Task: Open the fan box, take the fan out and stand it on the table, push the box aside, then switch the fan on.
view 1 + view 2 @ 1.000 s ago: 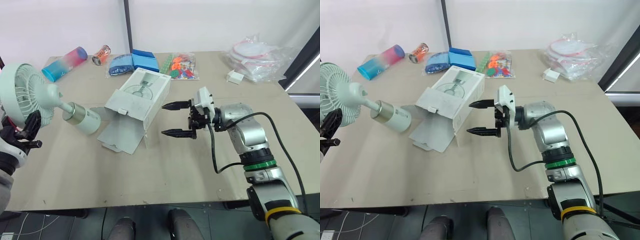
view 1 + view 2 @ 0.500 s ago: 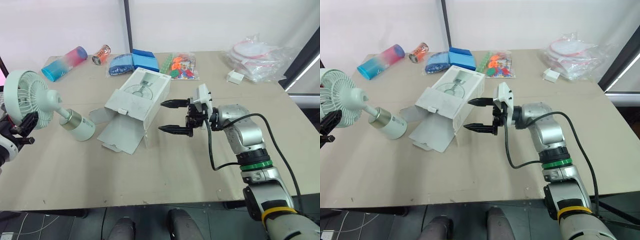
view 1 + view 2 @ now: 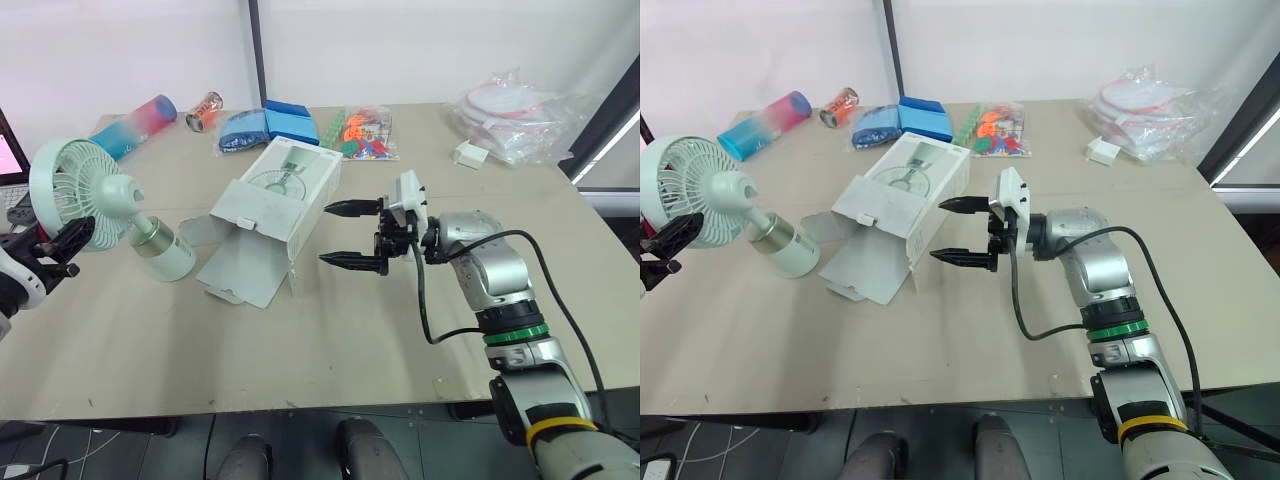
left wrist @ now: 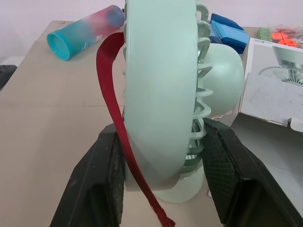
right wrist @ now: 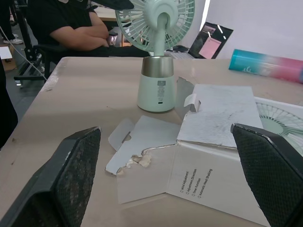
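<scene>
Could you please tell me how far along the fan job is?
Done: the fan box is open and the fan is out, base on the table. In hand: the left gripper is shut on the fan's head; the right gripper hovers open beside the box. Left: release the fan, push the box aside, switch the fan on.

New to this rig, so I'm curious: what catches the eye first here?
The mint-green fan stands out at the left side of the table, its head clamped by the left gripper. Mid-table lies the opened white fan box, and the right gripper points at it, fingers open.
</scene>
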`<state>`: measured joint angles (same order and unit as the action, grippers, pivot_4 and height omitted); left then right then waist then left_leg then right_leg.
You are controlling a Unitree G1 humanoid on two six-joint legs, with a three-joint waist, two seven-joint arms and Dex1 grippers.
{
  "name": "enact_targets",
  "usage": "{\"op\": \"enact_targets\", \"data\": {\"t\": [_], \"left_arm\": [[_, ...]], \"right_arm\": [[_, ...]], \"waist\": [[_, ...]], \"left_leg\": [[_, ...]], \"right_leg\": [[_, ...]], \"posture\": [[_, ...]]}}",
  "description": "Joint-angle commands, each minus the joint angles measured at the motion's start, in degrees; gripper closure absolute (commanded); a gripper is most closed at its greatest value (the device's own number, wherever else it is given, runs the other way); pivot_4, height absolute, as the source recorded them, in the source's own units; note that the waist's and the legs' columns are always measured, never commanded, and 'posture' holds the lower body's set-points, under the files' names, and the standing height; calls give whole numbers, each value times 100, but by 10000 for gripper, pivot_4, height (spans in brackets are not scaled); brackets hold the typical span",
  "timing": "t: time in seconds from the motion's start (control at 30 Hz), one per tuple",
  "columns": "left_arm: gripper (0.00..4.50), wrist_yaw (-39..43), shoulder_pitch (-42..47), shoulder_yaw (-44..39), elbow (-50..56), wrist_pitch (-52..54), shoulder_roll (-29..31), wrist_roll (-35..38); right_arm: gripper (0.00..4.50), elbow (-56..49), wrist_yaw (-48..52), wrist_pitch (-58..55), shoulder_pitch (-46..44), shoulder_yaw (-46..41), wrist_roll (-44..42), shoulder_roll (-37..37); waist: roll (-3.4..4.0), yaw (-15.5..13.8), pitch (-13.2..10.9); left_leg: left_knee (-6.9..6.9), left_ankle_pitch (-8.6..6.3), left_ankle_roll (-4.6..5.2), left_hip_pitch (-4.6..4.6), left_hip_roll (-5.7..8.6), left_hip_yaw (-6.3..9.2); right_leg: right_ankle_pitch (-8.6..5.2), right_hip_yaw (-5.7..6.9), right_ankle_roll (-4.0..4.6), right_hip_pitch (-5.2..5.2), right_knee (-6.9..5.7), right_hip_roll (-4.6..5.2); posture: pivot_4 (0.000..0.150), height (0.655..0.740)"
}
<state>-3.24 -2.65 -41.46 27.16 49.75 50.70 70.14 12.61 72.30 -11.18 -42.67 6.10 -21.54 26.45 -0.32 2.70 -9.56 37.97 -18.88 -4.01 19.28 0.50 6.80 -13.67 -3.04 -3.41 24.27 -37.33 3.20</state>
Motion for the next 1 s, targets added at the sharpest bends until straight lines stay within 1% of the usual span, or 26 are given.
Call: {"op": "enact_targets", "data": {"t": [0.03,0.2,0.27,0.33,0.4,0.43,0.47,0.5,0.53,0.57,0.7,0.87,1.0], "left_arm": [[26958,18,27,157,-294,205,-104,37],[26958,197,230,251,-483,138,-27,-289],[26958,260,326,285,-527,117,10,-398],[26958,320,390,312,-542,123,20,-476],[16758,349,445,315,-561,145,-7,-534],[14128,361,465,312,-576,145,-15,-568],[9439,374,489,314,-585,149,-24,-607],[6662,394,512,315,-602,154,-27,-652],[2544,411,534,316,-611,164,-35,-688],[488,429,555,317,-627,172,-39,-718],[173,502,636,327,-683,153,-23,-872],[173,537,683,312,-612,163,-8,-885],[173,770,416,185,-420,57,-74,-1078]], "right_arm": [[0,-261,-16,125,-10,-58,17,45],[0,-277,-55,98,-28,-71,1,2],[0,-279,-115,-71,-64,-139,-121,-48],[0,-342,-182,-516,-127,-263,-420,-94],[0,-396,-217,-792,-171,-336,-614,-97],[0,-455,-195,-1038,-203,-396,-798,-77],[0,-502,-179,-1229,-225,-442,-928,-61],[0,-537,-195,-1426,-258,-496,-1052,-55],[0,-565,-216,-1555,-277,-532,-1127,-51],[0,-595,-173,-1643,-290,-529,-1170,-23],[0,-592,-60,-1229,-190,-352,-817,51],[0,-652,-46,-1148,-112,-292,-756,49],[0,-614,-59,-951,-69,-236,-618,31]], "waist": [[2,0,1],[6,0,4],[6,0,4],[7,1,4],[7,1,4],[9,1,2],[6,3,2],[0,3,-1],[-1,4,-1],[-4,4,-2],[-5,3,-2],[-5,5,-2],[-6,7,-2]], "left_leg": [[0,0,0,-1,0,0],[0,1,-2,-2,1,1],[0,1,-2,-2,1,1],[0,3,-5,-2,1,1],[0,4,-6,-2,1,2],[0,4,-7,-2,1,2],[-1,4,-6,-1,2,1],[-1,4,-6,3,1,3],[-1,3,-6,8,-2,5],[-1,3,-6,10,-2,6],[-2,3,-6,19,-1,6],[-2,3,-6,19,1,2],[-2,3,-6,19,1,2]], "right_leg": [[0,0,0,0,-1,0],[1,0,0,-1,-2,0],[1,0,0,-1,-2,0],[2,0,0,-2,-2,0],[2,0,0,-2,-3,0],[3,0,0,-2,-3,0],[3,-3,0,1,-2,1],[3,-1,0,5,-1,-2],[3,1,0,8,2,-4],[3,2,0,10,3,-4],[3,3,0,19,9,0],[4,2,-1,19,9,2],[4,1,-2,19,8,3]], "posture": [[1500,7400],[1500,7400],[1500,7400],[1500,7400],[1500,7400],[1500,7400],[1500,7400],[1500,7400],[1500,7400],[1500,7400],[1500,7400],[1500,7400],[1500,7400]]}}
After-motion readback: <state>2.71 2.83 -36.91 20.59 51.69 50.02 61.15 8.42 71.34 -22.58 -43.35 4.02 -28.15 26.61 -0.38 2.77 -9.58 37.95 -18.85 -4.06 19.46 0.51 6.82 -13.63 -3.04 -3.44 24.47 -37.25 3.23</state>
